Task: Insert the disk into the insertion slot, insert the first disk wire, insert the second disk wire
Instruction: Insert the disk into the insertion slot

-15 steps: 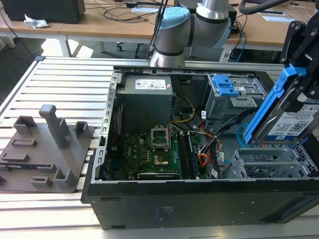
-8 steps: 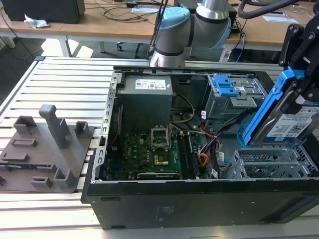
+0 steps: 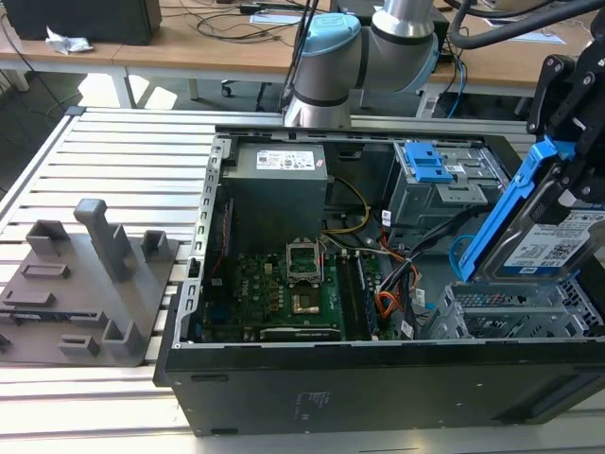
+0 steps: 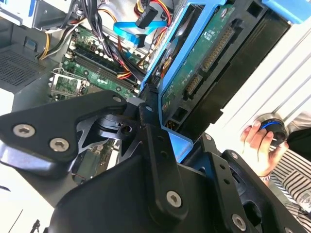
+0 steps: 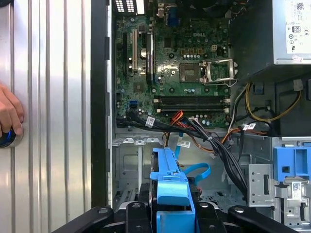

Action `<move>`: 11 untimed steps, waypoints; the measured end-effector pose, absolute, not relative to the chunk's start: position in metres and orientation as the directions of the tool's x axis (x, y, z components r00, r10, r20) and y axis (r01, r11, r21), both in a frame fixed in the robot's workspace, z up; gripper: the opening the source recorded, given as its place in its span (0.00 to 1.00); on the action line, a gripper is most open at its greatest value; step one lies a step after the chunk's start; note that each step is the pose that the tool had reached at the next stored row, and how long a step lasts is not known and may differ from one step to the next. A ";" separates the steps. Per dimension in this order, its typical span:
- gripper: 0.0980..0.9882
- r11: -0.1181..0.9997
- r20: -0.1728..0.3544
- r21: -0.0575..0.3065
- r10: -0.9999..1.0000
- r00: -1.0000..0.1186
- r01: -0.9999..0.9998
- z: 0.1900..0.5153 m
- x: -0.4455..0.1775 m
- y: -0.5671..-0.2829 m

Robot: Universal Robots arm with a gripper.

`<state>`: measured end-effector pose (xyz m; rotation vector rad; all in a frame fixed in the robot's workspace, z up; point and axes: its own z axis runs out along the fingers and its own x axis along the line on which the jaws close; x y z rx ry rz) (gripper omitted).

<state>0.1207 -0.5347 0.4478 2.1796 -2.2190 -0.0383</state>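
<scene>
In the exterior view, an open computer case (image 3: 378, 378) lies on the slatted metal desk (image 3: 113, 142), reaching to the desk's edge at the exterior view's right. A grey plastic fixture (image 3: 90, 293) sits on the desk near its edge at the exterior view's left. The black claw (image 3: 565, 142) is closed on the upper end of the disk (image 3: 553, 248). It holds the disk steeply tilted, label outward, over the case's corner at the exterior view's right. The disk's lower end hangs at the top rim of the insertion slot (image 3: 510, 312); I cannot tell whether the two touch. Behind the slot stands the taller bay with a blue latch (image 3: 427, 165). The motherboard (image 3: 284, 284) lies toward the case's middle.

In the second wrist view, the claw (image 4: 177, 121) has its fingers (image 4: 155, 141) pressed against both sides of the disk (image 4: 204, 63). The disk's green circuit board faces the camera inside the blue carrier. A person's hand (image 4: 255, 145) rests on a round knob (image 4: 272, 130) on the desk, outside the case.

In the first wrist view, the claw (image 5: 170, 216) grips the disk (image 5: 170, 182) edge-on, with the blue carrier uppermost. The disk is above the case floor and close to a bundle of black cables (image 5: 214, 141). A hand (image 5: 8, 114) lies on the desk slats outside the case wall.
</scene>
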 end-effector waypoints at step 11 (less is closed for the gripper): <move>0.30 -0.010 0.006 0.039 -1.000 0.010 -0.999 0.441 0.119 -0.549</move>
